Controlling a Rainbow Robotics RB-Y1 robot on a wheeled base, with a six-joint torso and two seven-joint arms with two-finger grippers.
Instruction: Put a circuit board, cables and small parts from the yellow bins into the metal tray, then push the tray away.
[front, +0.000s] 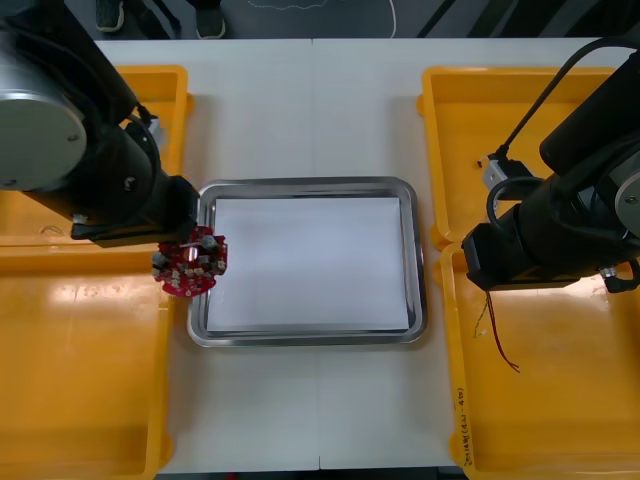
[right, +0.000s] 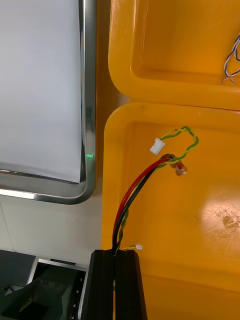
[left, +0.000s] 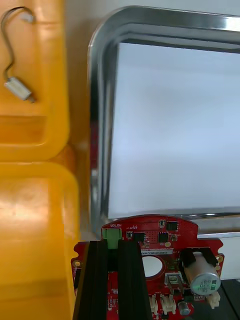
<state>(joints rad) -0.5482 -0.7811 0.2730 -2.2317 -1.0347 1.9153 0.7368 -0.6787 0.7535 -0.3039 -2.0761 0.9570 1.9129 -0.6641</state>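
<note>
Light table (front: 300, 100), yellow bins (front: 80, 400) at both sides, tray (front: 310, 184) in the middle, white inside and bare.

At the left, left gripper (left: 114, 245) pinched narrow on the edge of the board (front: 190, 268). Board straddling the tray's left rim about midway along, part over the white, part outside; apparently carried, not yet set down.

At the right, right gripper (right: 117, 255) over the near right bin, just beside its inner wall, clamped tight on a cable (right: 145, 180). Loose end and white plug trailing out across the bin floor.

Step in hand, by the look of it: placing the board.
- Carry farther inward, until the whole disc is over the white and clear of the rim.
- Lower flat, components up, close to the floor before letting go; no drop from height onto the capacitor side.
- Spread the fingers only once the board rests, then lift straight up to avoid dragging it.
- Choose the left half, leaving room for cable and small parts.
- Raise the cable high enough for its tail to clear the bin wall and tray rim, and hold back until the left arm is out.
</note>
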